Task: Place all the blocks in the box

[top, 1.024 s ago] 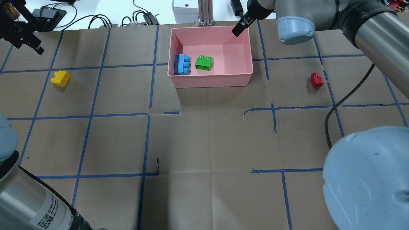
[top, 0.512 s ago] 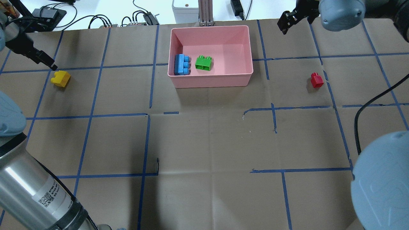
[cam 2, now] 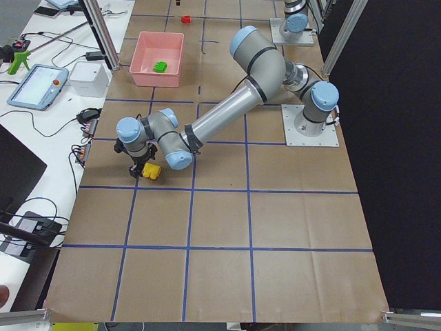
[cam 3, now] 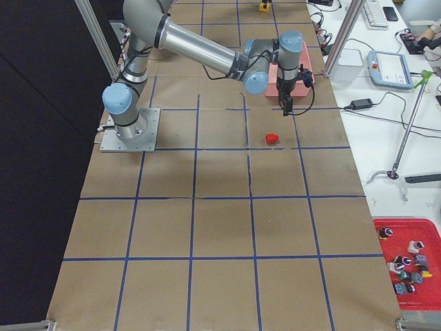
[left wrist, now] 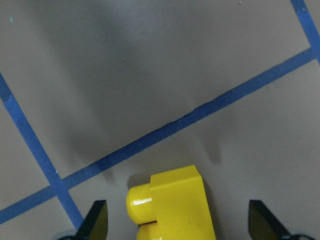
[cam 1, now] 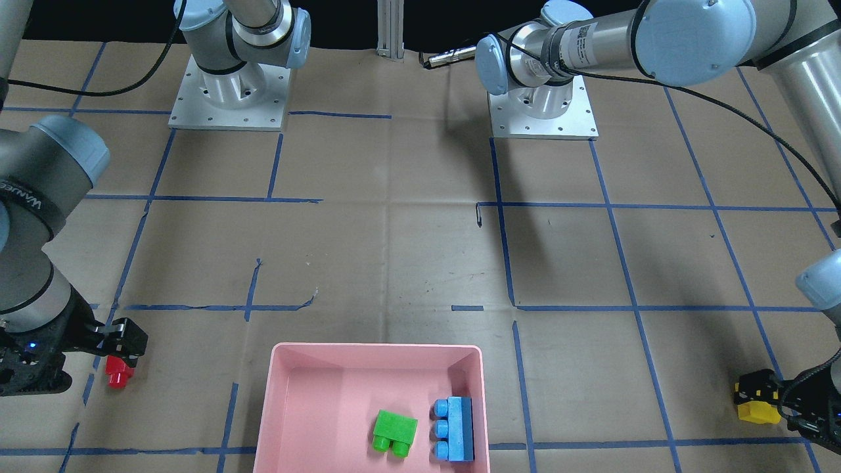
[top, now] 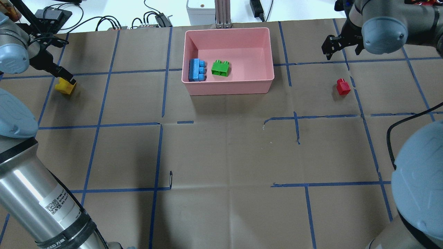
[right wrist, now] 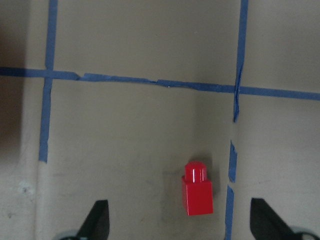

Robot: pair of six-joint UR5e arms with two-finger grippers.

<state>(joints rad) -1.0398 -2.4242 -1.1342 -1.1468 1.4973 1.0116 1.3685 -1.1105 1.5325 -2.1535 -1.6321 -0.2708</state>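
The pink box [top: 228,88] is seen at the table's far middle, and the light blue block [top: 197,70] and green block [top: 220,67] are contained in it. The left gripper [left wrist: 180,222] is held spread, with the yellow block [left wrist: 175,205] framed between its fingers but not touched. The right gripper [right wrist: 179,227] is likewise spread, raised above the table near the red block [right wrist: 197,192].

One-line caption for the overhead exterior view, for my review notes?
Blue block, green block in box; left pincer at yellow block; red block outside.

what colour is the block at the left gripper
Yellow studded plastic block, clearest in the left wrist-mounted view.
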